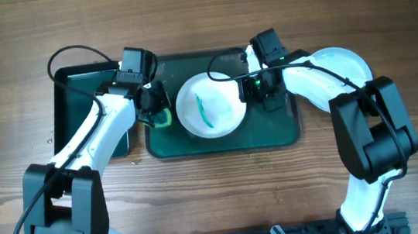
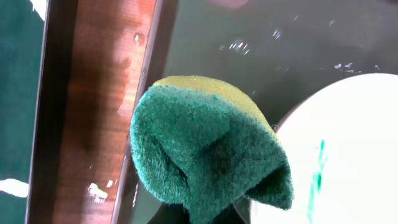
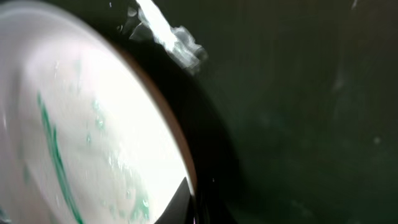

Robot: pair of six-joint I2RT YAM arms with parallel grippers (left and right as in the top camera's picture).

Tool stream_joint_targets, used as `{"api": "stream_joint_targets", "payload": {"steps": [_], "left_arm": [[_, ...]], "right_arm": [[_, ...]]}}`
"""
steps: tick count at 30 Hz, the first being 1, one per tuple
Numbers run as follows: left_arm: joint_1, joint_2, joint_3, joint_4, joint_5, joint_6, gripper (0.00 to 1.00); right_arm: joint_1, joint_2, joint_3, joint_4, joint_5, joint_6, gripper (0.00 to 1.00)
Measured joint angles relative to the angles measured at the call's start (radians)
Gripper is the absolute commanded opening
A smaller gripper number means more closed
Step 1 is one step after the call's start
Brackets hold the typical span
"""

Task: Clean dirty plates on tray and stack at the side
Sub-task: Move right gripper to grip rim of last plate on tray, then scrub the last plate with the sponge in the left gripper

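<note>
Plate [image 1: 220, 109] dead centre on the tray [image 1: 273, 130], white and glossy, a teal streak [image 1: 203, 110] down its middle, and a tool is at each side of it.

Left tool [image 1: 159, 110] first: it's clamped on a sponge [image 1: 164, 122], green scrub face and a yellow layer behind it. The left wrist view shows the sponge [image 2: 211, 149] folded over on itself and pinched in at the bottom. It hangs over the tray floor [image 2: 249, 50] just off the plate's left rim [image 2: 348, 155], and from this angle I can't tell whether it touches the rim. The streak [image 2: 318, 171] shows clearly on the white.

Across to the right tool [image 1: 255, 90], sitting right at the plate's right edge. The right wrist view is blurred: the plate [image 3: 81, 137] fills the left of the picture with the streak [image 3: 56, 155] and some green specks near the rim, and a dark tip lies against the rim at the bottom. Whether that tool is closed on the rim or only next to it, I can't tell.

Moving outward, a smaller dark tray [image 1: 67, 101] lies to the left of the big one, with a strip of wood [image 2: 99, 112] showing between them. On the far right, a pale plate [image 1: 341, 60] rests on the desk [image 1: 198, 17] off the tray, partly covered by the right arm.
</note>
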Motion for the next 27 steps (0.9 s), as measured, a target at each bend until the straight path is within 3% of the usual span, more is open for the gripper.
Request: {"api": "stream_joint_targets", "payload": {"steps": [8, 22, 27], "left_arm": [[-0.064, 0.008, 0.000, 0.129, 0.008, 0.002, 0.04], [-0.174, 0.197, 0.029, 0.174, -0.013, 0.052, 0.04], [-0.248, 0.221, 0.032, 0.282, 0.019, 0.057, 0.04]], "right_arm": [[0.042, 0.000, 0.000, -0.010, -0.002, 0.154, 0.04], [0.049, 0.000, -0.002, -0.009, -0.003, 0.176, 0.04], [0.049, 0.000, -0.002, -0.009, -0.003, 0.180, 0.04]]}}
